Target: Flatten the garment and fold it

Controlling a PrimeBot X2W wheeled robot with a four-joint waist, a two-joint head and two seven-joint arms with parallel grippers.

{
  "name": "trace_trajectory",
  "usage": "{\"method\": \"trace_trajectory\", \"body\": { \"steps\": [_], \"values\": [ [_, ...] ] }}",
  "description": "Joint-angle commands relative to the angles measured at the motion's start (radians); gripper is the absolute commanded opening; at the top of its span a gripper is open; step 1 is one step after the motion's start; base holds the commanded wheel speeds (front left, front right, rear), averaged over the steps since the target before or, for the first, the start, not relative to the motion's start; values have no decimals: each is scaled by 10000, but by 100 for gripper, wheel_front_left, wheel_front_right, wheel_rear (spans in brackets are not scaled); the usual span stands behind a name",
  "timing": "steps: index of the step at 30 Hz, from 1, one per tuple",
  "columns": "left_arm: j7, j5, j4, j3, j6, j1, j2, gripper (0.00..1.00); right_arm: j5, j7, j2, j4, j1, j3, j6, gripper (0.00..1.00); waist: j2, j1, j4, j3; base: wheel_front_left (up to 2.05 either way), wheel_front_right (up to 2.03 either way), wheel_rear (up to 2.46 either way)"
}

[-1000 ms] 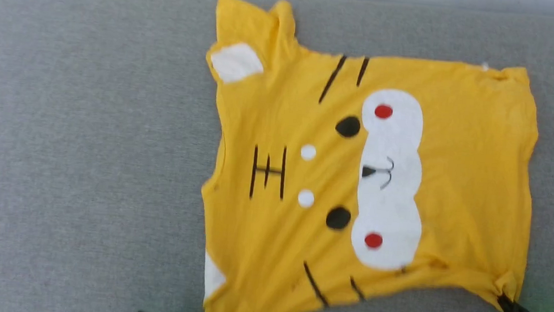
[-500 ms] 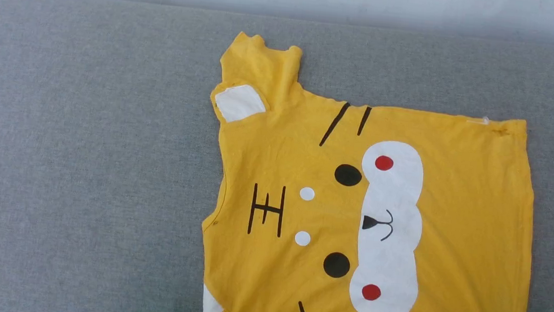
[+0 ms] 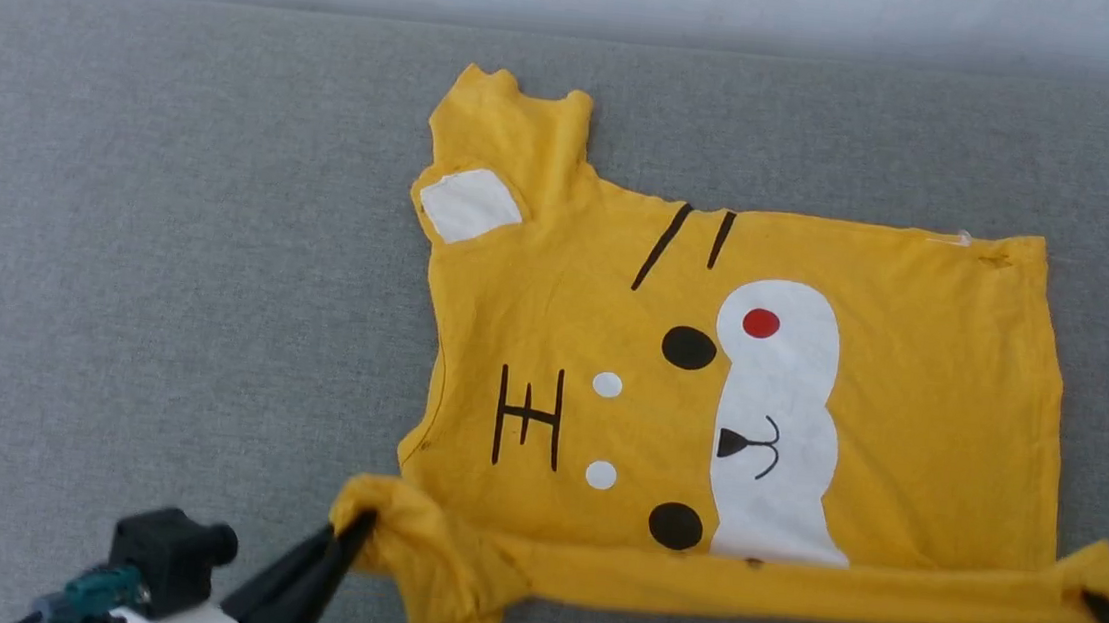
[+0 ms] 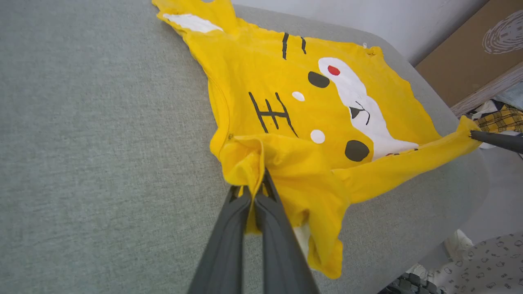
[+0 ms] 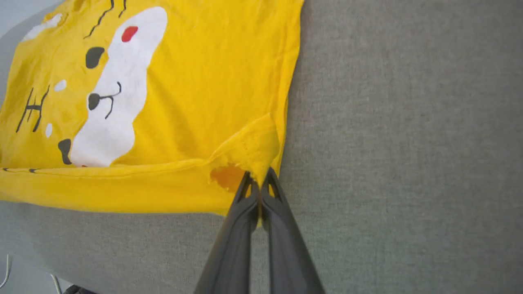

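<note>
Left wrist view: cardboard [image 4: 457, 57] beyond garment [image 4: 253, 73].

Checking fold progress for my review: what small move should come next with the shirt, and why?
Probably carry both corners across toward the far edge: left gripper and right gripper pinch the garment, its near edge folded over only slightly.

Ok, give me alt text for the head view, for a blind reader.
A yellow T-shirt with a cartoon animal face lies spread on a grey padded surface, its near edge lifted and folded back over the print. The left gripper pinches that edge at its left end and the right gripper at its right end.
</note>
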Motion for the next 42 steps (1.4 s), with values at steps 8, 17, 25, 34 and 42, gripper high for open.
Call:
{"method": "trace_trajectory", "body": {
  "steps": [8,17,25,34,42],
  "values": [
    [-168,1209,-1040,659,614,-1480,273,0,-470,-200,-28,-1114,-1540,-768,-21,0,0,-1,116,1215,0,0,0],
    [-284,1794,82,673,318,-3228,-887,0,-1015,46,-142,-653,-3306,-288,-21,0,0,-1,189,2229,0,0,0],
    [-308,1676,1756,461,-89,-3878,-1708,0,-1144,49,-185,291,-4117,440,-21,0,0,-1,151,2647,0,0,0],
    [-238,1333,3385,276,-427,-4410,-2653,35,-946,-200,-146,1202,-4449,1011,-21,79,0,-1,126,2745,0,0,0],
    [-756,1209,3433,614,-302,-4376,-2894,100,-800,-665,-215,1126,-4534,1078,-21,100,0,-1,107,2419,0,0,0]
  ]
}}
